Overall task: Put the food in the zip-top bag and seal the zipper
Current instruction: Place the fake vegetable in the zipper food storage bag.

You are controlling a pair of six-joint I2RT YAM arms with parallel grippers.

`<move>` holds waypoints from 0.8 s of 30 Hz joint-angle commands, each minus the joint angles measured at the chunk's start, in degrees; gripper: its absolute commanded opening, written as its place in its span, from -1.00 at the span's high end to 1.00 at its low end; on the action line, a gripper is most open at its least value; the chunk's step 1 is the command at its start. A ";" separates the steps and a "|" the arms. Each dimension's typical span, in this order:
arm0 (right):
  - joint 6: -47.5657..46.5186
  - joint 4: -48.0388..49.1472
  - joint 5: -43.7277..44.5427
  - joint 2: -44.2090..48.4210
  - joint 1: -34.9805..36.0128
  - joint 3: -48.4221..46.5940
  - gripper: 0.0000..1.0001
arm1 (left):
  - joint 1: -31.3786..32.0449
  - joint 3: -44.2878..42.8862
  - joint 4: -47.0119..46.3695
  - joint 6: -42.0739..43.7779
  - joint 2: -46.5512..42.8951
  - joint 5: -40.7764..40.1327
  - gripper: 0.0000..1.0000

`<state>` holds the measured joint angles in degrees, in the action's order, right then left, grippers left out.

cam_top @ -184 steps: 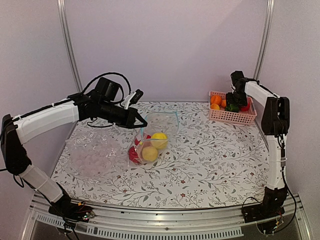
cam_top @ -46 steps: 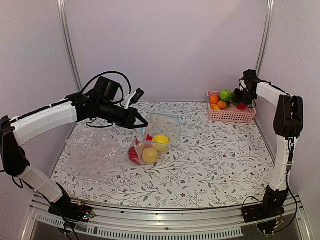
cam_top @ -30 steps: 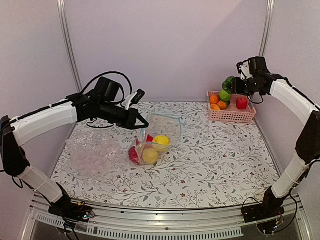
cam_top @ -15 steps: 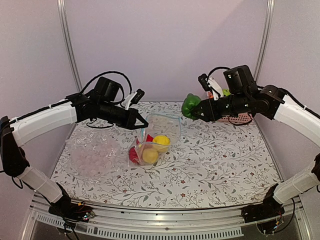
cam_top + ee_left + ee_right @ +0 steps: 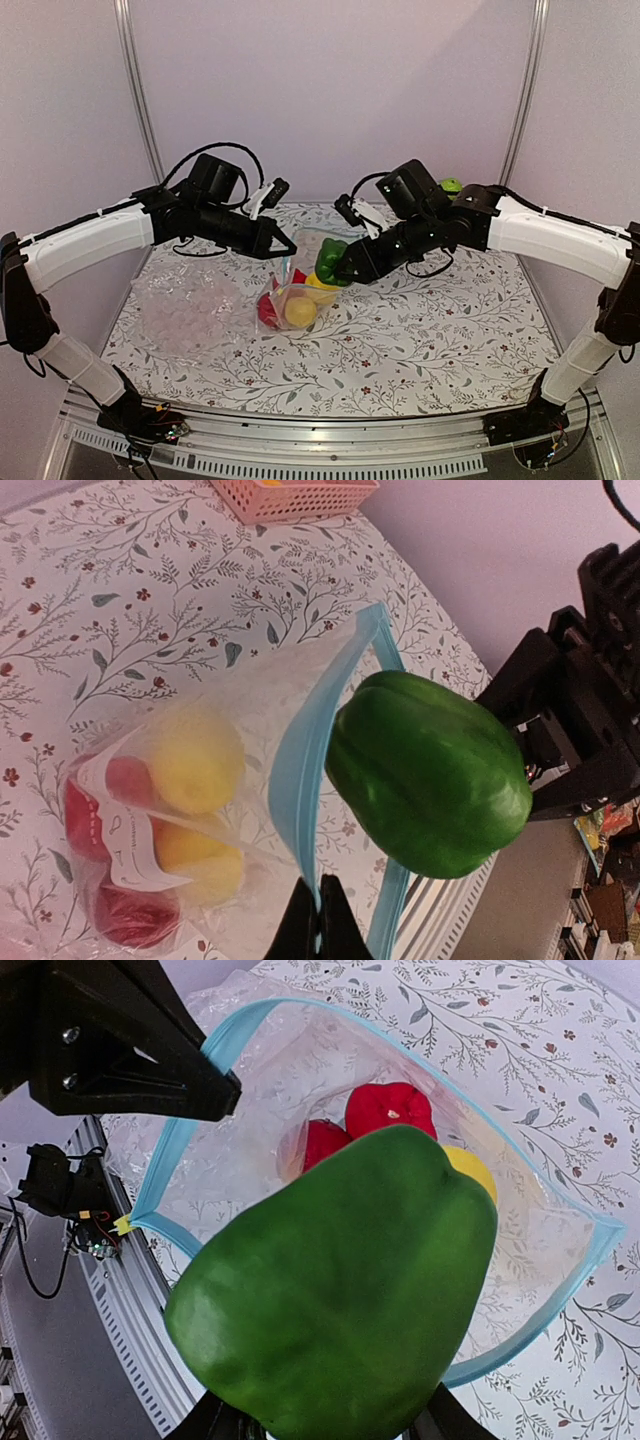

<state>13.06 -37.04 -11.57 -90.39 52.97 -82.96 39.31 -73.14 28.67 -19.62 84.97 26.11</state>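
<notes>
Looking down from the top view, I have the left gripper (image 5: pixel 287 250) pinched shut on the zipper (image 5: pixel 286 267) at the bag's near-left lip. It lifts that lip so the mouth gapes. The bag (image 5: pixel 297 303) lies on the table (image 5: pixel 440 320). The right gripper (image 5: pixel 345 268) hangs just above the bag's mouth, clamped on a green pepper (image 5: pixel 329 257).

From the left wrist, my jaws are together on the blue strip (image 5: pixel 298 780), which arcs away into an open loop. The pepper (image 5: pixel 430 770) sits right at that loop, but I cannot tell whether it is already inside. Two lemons (image 5: pixel 195 760) and red fruit (image 5: pixel 128 912) lie deep in the bag, so there is room near the mouth.

From the right wrist, the pepper (image 5: pixel 340 1300) fills most of the view, with only the finger bases showing at its flanks. Beyond it the zipper (image 5: pixel 190 1125) rings a wide opening, held up at the bag's left edge by the other gripper. I judge the pepper is lined up to drop and should go lower first, or it may catch the far lip.
</notes>
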 commanded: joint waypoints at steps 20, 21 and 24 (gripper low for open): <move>4.16 7.58 4.80 -21.24 2.73 -11.67 -0.40 | 1.14 -0.37 0.51 0.69 0.02 0.52 1.00; 4.17 7.97 5.05 -21.43 2.70 -11.55 -0.47 | 1.12 -0.39 0.51 0.72 0.05 0.52 1.00; 3.83 8.35 6.25 -21.52 2.74 -11.36 -0.58 | 1.12 -0.34 0.51 0.76 0.12 0.44 1.00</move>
<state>16.75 -30.70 -7.46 -110.91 55.33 -93.82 39.62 -73.14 28.86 -19.62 84.97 26.28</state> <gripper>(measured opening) 0.767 0.006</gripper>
